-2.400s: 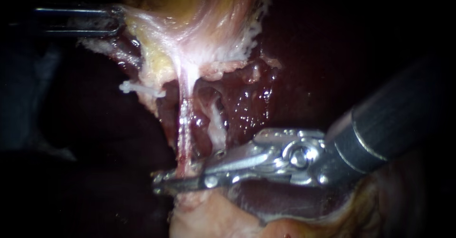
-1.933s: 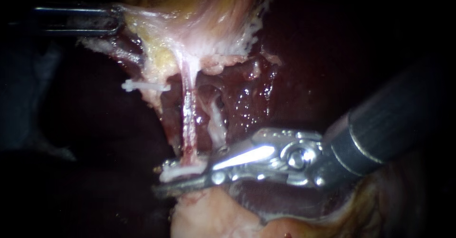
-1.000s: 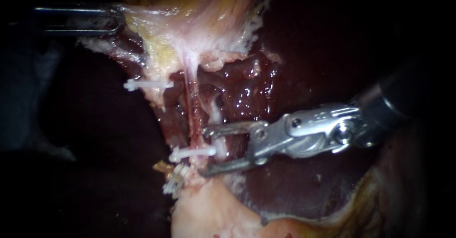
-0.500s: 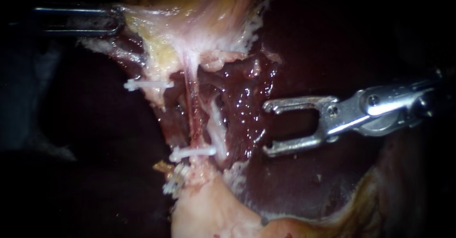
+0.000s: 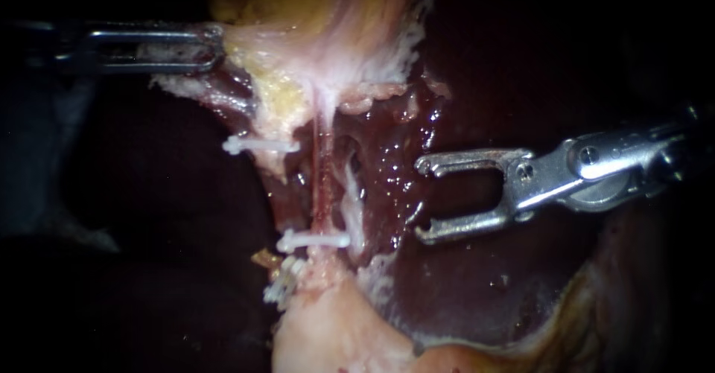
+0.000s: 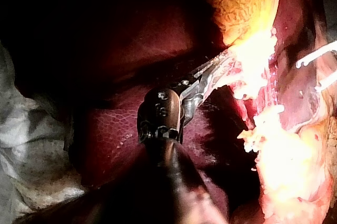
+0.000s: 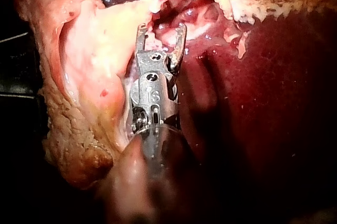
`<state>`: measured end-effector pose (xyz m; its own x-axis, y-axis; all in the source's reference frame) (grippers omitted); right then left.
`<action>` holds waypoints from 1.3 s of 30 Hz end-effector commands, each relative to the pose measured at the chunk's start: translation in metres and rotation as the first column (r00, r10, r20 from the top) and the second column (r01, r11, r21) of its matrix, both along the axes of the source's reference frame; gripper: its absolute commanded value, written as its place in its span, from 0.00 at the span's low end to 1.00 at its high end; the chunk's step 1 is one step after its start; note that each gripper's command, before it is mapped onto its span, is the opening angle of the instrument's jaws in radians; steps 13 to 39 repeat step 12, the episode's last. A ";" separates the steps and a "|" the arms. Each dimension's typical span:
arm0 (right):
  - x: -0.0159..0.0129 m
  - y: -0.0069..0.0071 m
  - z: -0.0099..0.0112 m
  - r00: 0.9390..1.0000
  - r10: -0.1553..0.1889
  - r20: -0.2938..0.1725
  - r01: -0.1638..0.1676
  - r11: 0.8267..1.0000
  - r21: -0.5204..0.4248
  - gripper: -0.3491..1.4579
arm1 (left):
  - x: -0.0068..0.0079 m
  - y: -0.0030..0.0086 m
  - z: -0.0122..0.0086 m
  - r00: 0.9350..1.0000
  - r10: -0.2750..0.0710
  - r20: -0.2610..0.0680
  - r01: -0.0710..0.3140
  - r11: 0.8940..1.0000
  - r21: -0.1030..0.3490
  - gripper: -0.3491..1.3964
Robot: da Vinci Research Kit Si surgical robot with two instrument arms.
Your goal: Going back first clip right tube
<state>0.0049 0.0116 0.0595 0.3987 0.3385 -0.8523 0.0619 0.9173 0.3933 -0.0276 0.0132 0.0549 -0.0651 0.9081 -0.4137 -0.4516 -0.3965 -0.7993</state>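
Right of tube, R instrument jaws wide open, empty; L instrument clamps gallbladder.

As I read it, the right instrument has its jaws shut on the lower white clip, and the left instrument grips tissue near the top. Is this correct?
Not quite. The endoscope view shows the right instrument with jaws open and empty, apart from the lower white clip. The left instrument does grip tissue near the top.
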 end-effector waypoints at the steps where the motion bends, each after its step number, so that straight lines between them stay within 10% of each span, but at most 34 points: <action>1: 0.0000 0.0000 0.0000 1.000 0.000 0.000 0.000 1.000 0.000 0.47 | -0.0004 -0.0002 0.0004 1.000 0.005 -0.006 -0.005 1.000 -0.001 0.00; 39: 0.0002 0.0000 0.0000 1.000 0.001 0.001 -0.001 1.000 0.000 0.47 | -0.0008 -0.0006 0.0011 1.000 0.018 -0.004 -0.018 1.000 0.000 0.00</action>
